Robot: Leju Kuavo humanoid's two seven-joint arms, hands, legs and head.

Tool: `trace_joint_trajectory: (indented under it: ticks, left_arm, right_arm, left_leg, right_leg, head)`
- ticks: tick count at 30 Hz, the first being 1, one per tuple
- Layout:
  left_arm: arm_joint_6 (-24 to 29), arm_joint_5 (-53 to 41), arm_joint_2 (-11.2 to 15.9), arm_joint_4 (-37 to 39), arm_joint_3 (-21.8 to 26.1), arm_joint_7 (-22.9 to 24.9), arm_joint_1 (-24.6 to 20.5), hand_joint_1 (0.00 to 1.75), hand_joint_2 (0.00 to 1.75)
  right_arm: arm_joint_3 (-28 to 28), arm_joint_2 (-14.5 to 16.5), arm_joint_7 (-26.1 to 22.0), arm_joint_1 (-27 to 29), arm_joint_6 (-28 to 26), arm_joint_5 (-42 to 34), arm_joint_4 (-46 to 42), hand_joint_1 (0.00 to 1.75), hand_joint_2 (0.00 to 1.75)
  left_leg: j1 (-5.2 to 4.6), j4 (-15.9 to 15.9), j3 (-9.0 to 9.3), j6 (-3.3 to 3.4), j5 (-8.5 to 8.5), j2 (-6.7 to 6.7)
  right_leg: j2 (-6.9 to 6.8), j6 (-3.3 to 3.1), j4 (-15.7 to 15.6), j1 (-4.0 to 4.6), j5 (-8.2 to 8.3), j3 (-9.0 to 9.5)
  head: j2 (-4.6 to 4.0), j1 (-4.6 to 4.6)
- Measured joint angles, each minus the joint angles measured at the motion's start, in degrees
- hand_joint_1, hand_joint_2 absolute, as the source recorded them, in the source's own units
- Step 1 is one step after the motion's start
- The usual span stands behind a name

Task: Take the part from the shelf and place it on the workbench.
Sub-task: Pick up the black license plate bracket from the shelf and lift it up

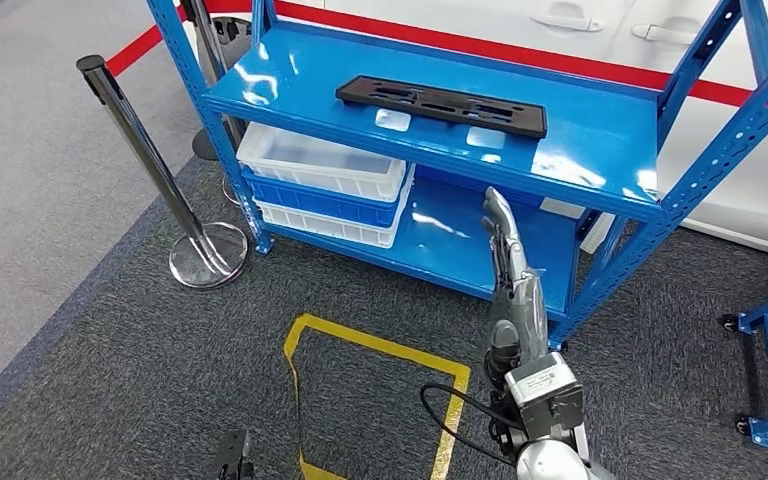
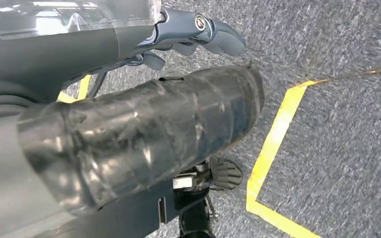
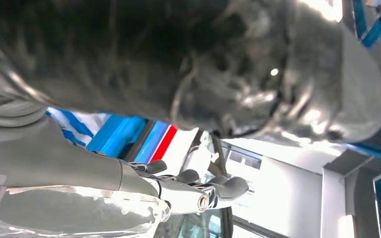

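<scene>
Black part lies on blue shelf, right hand below

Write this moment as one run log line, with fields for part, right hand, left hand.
part: flat on top shelf, untouched | right hand: raised toward shelf, holds nothing | left hand: low over carpet, holds nothing

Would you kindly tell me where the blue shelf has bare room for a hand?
Top shelf: bare in front of and right of the black part. Lower shelf: stacked bins crowd the left; the right stays bare, behind the right hand.
</scene>
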Motion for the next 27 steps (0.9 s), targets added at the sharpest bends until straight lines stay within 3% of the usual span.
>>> trace_joint_trajectory:
  ticks: [2, 4, 5, 6, 8, 10, 12, 15, 17, 19, 21, 22, 24, 26, 27]
  left_arm:
    - [-0.02, -0.08, 0.00, -0.05, -0.04, -0.04, -0.04, 0.00, 0.00]
    - [-0.09, -0.11, 0.00, -0.07, -0.21, -0.05, 0.03, 0.00, 0.00]
    - [-0.18, -0.11, 0.01, -0.07, -0.31, -0.06, 0.09, 0.00, 0.00]
    - [-0.31, -0.11, 0.01, -0.07, -0.37, -0.10, 0.14, 0.00, 0.00]
    - [-0.56, -0.14, 0.02, -0.07, -0.40, -0.28, 0.15, 0.00, 0.00]
    - [-0.75, -0.16, 0.06, -0.05, -0.42, -0.49, 0.03, 0.00, 0.00]
    - [-0.89, -0.18, 0.10, -0.05, -0.42, -0.58, -0.02, 0.00, 0.00]
    - [-1.04, -0.19, 0.13, -0.05, -0.44, -0.61, 0.15, 0.00, 0.00]
    - [-1.17, -0.19, 0.13, -0.05, -0.44, -0.63, 0.14, 0.00, 0.00]
    - [-1.30, -0.20, 0.13, -0.05, -0.44, -0.64, 0.13, 0.00, 0.00]
    - [-1.40, -0.20, 0.13, -0.05, -0.44, -0.64, 0.25, 0.00, 0.00]
    - [-1.43, -0.19, 0.13, -0.05, -0.44, -0.64, 0.32, 0.00, 0.00]
    - [-1.50, -0.18, 0.13, -0.05, -0.45, -0.64, 0.43, 0.00, 0.00]
    - [-1.60, -0.16, 0.15, -0.04, -0.46, -0.65, 0.40, 0.00, 0.00]
    - [-1.64, -0.15, 0.16, -0.03, -0.46, -0.66, 0.41, 0.00, 0.00]
  right_arm:
    - [0.19, -0.04, -0.19, -0.08, -0.02, -0.27, 0.00, 0.00, 0.00]
    - [0.38, -0.07, -0.29, -0.11, -0.02, -0.45, 0.01, 0.00, 0.00]
    - [0.45, -0.08, -0.31, -0.10, -0.02, -0.53, 0.02, 0.00, 0.00]
    - [0.50, -0.09, -0.32, -0.10, -0.04, -0.58, 0.03, 0.00, 0.00]
    - [0.55, -0.10, -0.39, -0.10, -0.10, -0.67, 0.03, 0.00, 0.00]
    - [0.57, -0.10, -0.46, -0.10, -0.20, -0.73, 0.02, 0.00, 0.00]
    - [0.62, -0.11, -0.48, -0.08, -0.31, -0.79, 0.03, 0.00, 0.00]
    - [0.73, -0.25, -0.50, -0.11, -0.43, -0.87, 0.08, 0.00, 0.00]
    - [0.79, -0.35, -0.56, -0.14, -0.56, -1.09, 0.09, 0.00, 0.00]
    - [0.91, -0.40, -0.63, -0.10, -0.64, -1.34, 0.12, 0.00, 0.00]
    - [1.05, -0.47, -0.66, -0.04, -0.65, -1.48, 0.28, 0.00, 0.00]
    - [1.11, -0.54, -0.68, -0.03, -0.65, -1.53, 0.38, 0.00, 0.00]
    - [1.23, -0.67, -0.76, -0.05, -0.65, -1.62, 0.54, 0.00, 0.00]
    - [1.32, -0.74, -0.83, -0.13, -0.66, -1.70, 0.62, 0.00, 0.00]
    - [1.35, -0.75, -0.86, -0.14, -0.67, -1.74, 0.66, 0.00, 0.00]
  left_leg:
    - [0.20, 4.86, -2.26, -0.62, -2.68, 0.06]
    - [0.35, 11.85, -5.84, -0.98, -5.48, 0.07]
    - [0.39, 13.93, -7.05, -1.06, -5.76, 0.08]
    - [0.39, 13.88, -7.24, -1.04, -4.89, 0.08]
    - [0.35, 8.18, -4.78, -0.62, -0.95, 0.08]
    - [0.03, 1.34, -1.48, 0.18, 1.38, 0.11]
    - [-0.38, -1.40, -0.24, 0.82, 1.23, 0.11]
    - [-0.25, -2.64, 0.96, 1.65, 1.26, 0.01]
    - [-0.11, -3.05, 1.98, 2.13, 1.27, 0.02]
    - [-0.17, -3.01, 2.24, 2.44, 1.03, 0.06]
    - [-0.17, -2.88, 2.59, 2.49, 0.56, 0.02]
    - [-0.14, -2.79, 2.93, 2.42, 0.22, -0.03]
    - [-0.09, -2.65, 3.77, 2.06, -0.65, -0.14]
    - [-0.17, -2.38, 4.23, 1.38, -1.50, -0.16]
    - [-0.22, -2.17, 4.33, 0.99, -1.78, -0.13]
  right_leg:
    - [-0.09, -0.52, -0.21, -0.16, 0.03, 0.20]
    - [-0.16, -0.75, -0.20, -0.13, -0.07, 0.21]
    - [-0.16, -0.80, -0.19, -0.11, -0.12, 0.25]
    - [-0.14, -0.82, -0.18, -0.11, -0.20, 0.33]
    - [-0.06, -0.69, -0.18, -0.12, -0.45, 0.68]
    - [-0.02, -0.24, -0.18, -0.01, -0.79, 0.98]
    - [-0.04, 0.49, -0.22, 0.00, -0.72, 1.16]
    - [-0.13, 1.38, 1.13, -0.13, -0.67, 1.15]
    - [-0.16, 1.61, 5.10, -0.19, -2.85, -0.76]
    - [-0.14, 1.95, 11.60, -0.18, -5.64, -4.54]
    - [-0.15, 2.36, 14.60, -0.25, -5.63, -7.12]
    - [-0.17, 2.49, 13.06, -0.32, -3.86, -6.93]
    - [-0.18, 2.43, 6.39, -0.45, 0.78, -4.56]
    - [-0.27, 1.76, 1.09, -0.17, 2.09, -2.78]
    - [-0.27, 1.20, 0.41, -0.02, 1.62, -2.51]
  head:
    - [0.00, -0.25]
    - [0.00, -0.40]
    - [0.00, -0.39]
    - [0.00, -0.41]
    - [0.00, -0.41]
    - [0.00, -0.38]
    - [0.01, -0.35]
    - [0.01, -0.30]
    - [0.00, -0.10]
    - [0.00, 0.04]
    - [0.00, 0.07]
    - [0.00, 0.09]
    - [0.00, 0.10]
    - [0.01, 0.12]
    - [0.01, 0.07]
